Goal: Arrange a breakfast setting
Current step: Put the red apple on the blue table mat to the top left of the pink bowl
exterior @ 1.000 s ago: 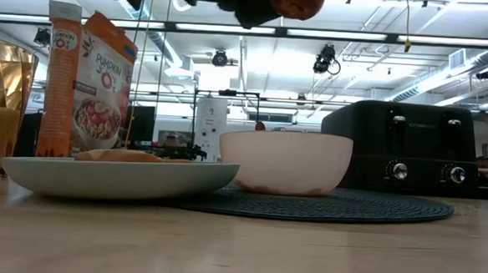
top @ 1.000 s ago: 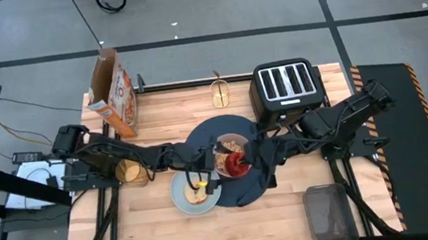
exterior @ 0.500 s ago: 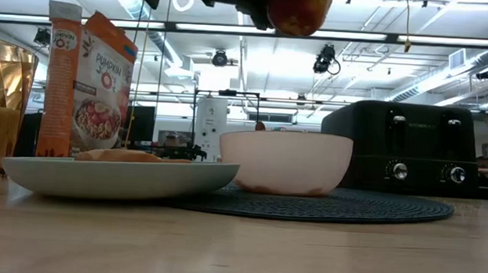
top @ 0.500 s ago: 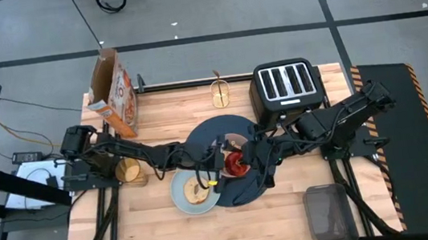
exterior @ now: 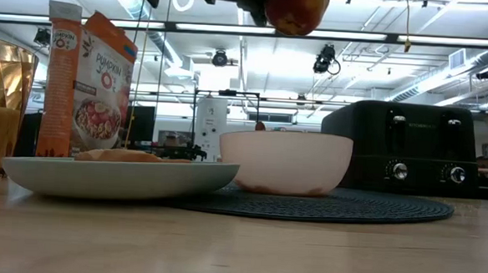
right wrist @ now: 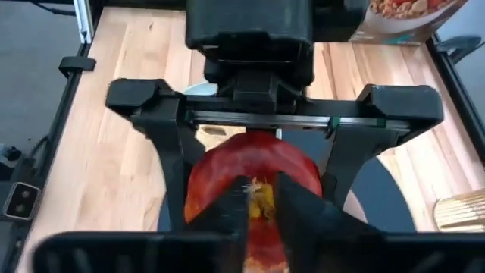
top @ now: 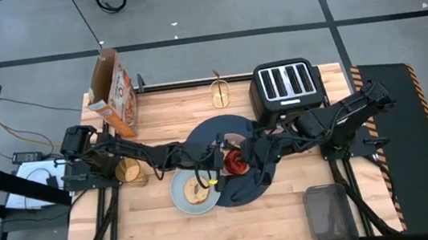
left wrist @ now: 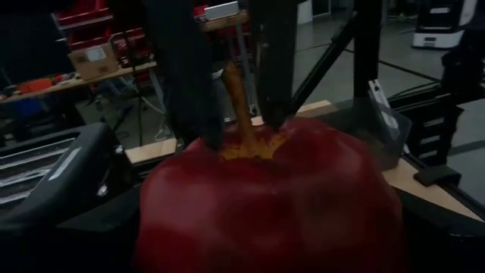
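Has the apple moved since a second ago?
Yes. In the low view the apple hangs lower, closer to the bowl, and more of it shows.
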Available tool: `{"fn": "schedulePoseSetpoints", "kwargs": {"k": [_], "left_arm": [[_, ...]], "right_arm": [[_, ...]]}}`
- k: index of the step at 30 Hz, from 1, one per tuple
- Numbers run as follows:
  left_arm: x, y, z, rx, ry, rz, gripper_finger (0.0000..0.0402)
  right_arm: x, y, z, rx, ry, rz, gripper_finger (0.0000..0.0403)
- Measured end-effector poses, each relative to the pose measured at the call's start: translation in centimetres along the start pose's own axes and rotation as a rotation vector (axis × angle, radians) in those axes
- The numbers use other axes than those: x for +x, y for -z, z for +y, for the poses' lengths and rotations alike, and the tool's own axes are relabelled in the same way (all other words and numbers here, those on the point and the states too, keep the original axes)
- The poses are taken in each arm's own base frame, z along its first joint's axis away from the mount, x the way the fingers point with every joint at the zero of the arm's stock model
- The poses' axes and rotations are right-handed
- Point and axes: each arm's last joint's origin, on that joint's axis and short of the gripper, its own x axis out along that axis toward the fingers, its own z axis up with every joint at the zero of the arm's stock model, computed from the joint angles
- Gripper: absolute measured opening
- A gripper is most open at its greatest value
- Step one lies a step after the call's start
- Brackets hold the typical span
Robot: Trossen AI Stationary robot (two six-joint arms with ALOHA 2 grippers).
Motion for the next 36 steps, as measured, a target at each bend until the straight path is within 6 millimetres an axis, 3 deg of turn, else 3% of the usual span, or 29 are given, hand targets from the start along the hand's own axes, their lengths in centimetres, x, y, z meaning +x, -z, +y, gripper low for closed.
{"fn": "schedulePoseSetpoints", "kwargs": {"k": [5, 10, 17, 21, 25, 36], "left_arm": [[0.0, 0.0, 0.0, -0.021, -0.015, 0.003, 0.0343], [-0.6, 0.1, 0.2, -0.020, -0.048, 0.009, 0.0343], [-5.6, 2.6, 2.0, -0.063, -0.229, -0.115, 0.0343], [-7.9, 5.9, 3.0, -0.092, -0.408, -0.089, 0.0343], [-9.0, 8.0, 4.4, -0.133, -0.516, -0.033, 0.0343], [-9.1, 11.8, 9.2, -0.224, -0.632, -0.035, 0.0343]], "right_arm": [[-0.6, -0.6, 0.1, -0.015, -0.034, -0.069, 0.0158], [-3.6, -1.2, 0.4, -0.048, 0.011, -0.203, 0.0205], [-6.7, -0.4, 1.6, -0.045, 0.082, -0.268, 0.0215], [-6.8, -0.2, 2.5, -0.053, 0.097, -0.270, 0.0215], [-6.0, -0.1, 3.2, -0.064, 0.108, -0.255, 0.0215], [-4.4, -0.3, 3.5, -0.056, 0.138, -0.240, 0.0215]]}}
